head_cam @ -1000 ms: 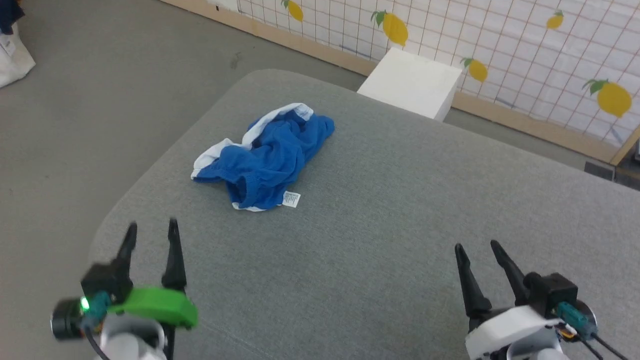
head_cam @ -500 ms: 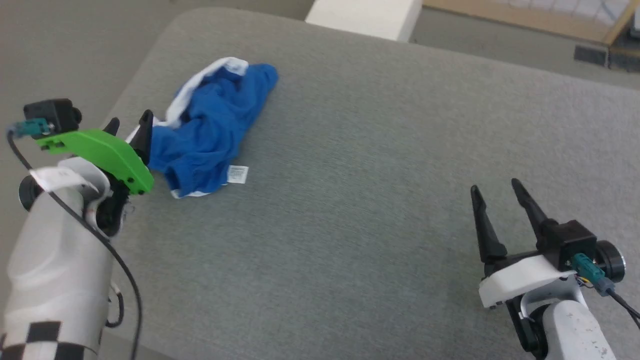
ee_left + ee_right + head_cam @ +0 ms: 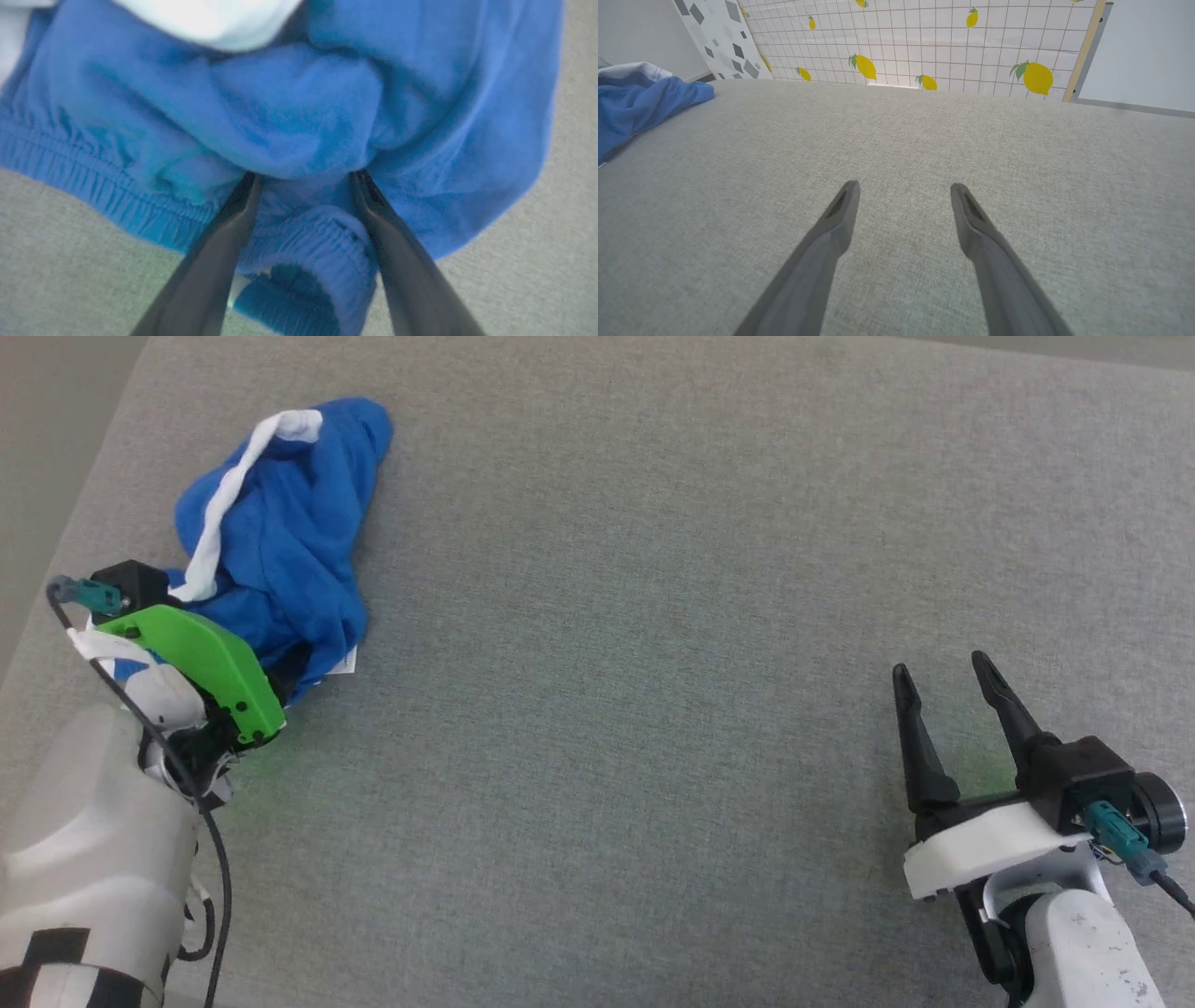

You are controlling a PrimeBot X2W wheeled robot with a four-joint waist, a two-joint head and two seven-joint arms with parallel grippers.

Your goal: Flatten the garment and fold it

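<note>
Grey fabric worktop (image 3: pixel 653 616), lemon-print tiled wall (image 3: pixel 924 42) behind. Crumpled royal-blue shorts (image 3: pixel 289 551) near left edge, white waistband (image 3: pixel 224 504) uppermost, care tag (image 3: pixel 347 661) at near side. Left gripper (image 3: pixel 304 173) fingers apart, tips under a blue fold, gathered leg hem (image 3: pixel 322 228) between; green wrist bracket (image 3: pixel 201 663) partly hiding them from head view. Right gripper (image 3: pixel 941 662) fingers apart, well clear, over bare worktop.

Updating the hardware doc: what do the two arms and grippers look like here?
Both have two long tapered dark fingers. The left gripper: green mount, teal plug, black cable, pale forearm with checker marking. The right gripper: white mount, teal plug, black cable, pale forearm.
</note>
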